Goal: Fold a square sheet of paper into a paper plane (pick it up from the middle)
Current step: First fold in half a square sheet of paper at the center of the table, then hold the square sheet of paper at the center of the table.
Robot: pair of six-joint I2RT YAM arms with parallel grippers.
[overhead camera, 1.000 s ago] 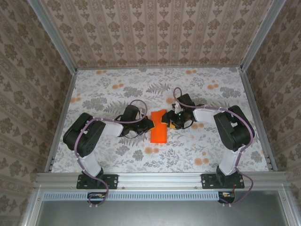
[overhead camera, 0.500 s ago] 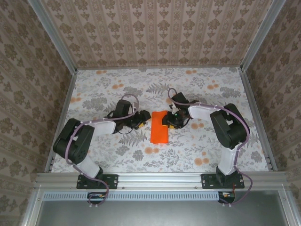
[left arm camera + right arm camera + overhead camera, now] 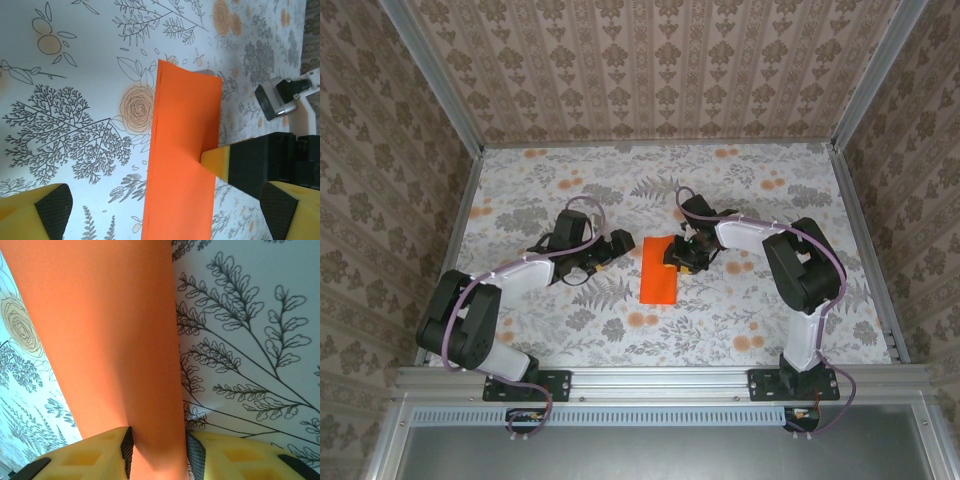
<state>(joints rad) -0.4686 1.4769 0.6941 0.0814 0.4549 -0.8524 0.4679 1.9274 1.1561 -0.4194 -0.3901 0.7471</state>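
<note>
The square sheet of paper (image 3: 659,270) is bright orange and folded into a long narrow strip, lying flat on the flowered table in the middle. In the left wrist view the strip (image 3: 182,150) runs up the frame. My left gripper (image 3: 617,247) is open just left of the strip and apart from it; its pads (image 3: 52,210) stand wide. My right gripper (image 3: 680,256) is at the strip's upper right edge. Its jaws (image 3: 157,452) are only part shut, with one pad on the orange paper (image 3: 100,330) and the other at its right edge. A paper plane is out of view.
The flowered table cover (image 3: 740,190) is fenced by patterned walls at the back and sides, with a metal rail (image 3: 660,378) at the near edge. Both arms lie low on the table, reaching in towards the middle.
My left gripper has opened wide and drawn back to the left, off the paper. My right gripper has closed further on the strip's right edge. The strip now lies straighter.
</note>
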